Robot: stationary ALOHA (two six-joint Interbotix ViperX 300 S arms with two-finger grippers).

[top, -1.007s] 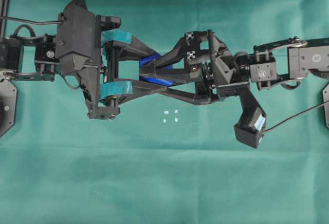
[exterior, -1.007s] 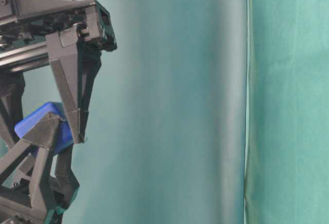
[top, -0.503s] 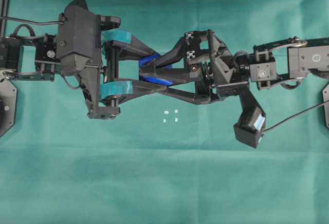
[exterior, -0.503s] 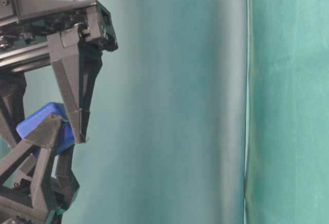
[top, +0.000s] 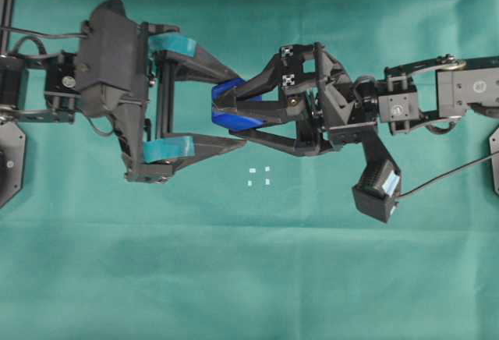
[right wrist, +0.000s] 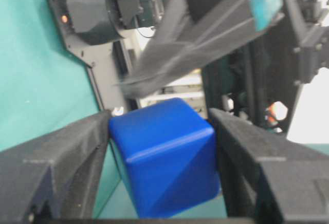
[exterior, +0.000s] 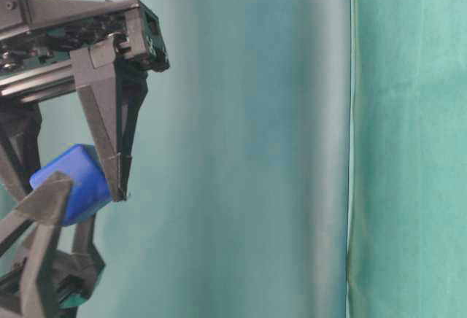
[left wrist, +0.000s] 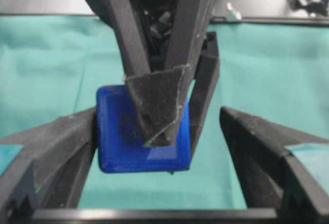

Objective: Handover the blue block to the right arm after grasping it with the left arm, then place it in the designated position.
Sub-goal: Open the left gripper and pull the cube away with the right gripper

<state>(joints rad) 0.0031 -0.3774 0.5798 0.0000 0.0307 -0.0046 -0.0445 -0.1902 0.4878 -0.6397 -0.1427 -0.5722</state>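
My right claw (top: 226,110) grips the block (top: 232,106) in mid-air, my left claw (top: 234,108) stands released around it, and the marks (top: 259,177) lie on the cloth at 5 o'clock from the block.

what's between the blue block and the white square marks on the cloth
In the overhead view, the right gripper's lower black finger crosses below the blue block; past it, bare green cloth reaches the white marks.

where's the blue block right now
In the overhead view the blue block sits just left of centre, clamped in the right gripper, between the left gripper's spread fingers and above the white marks.
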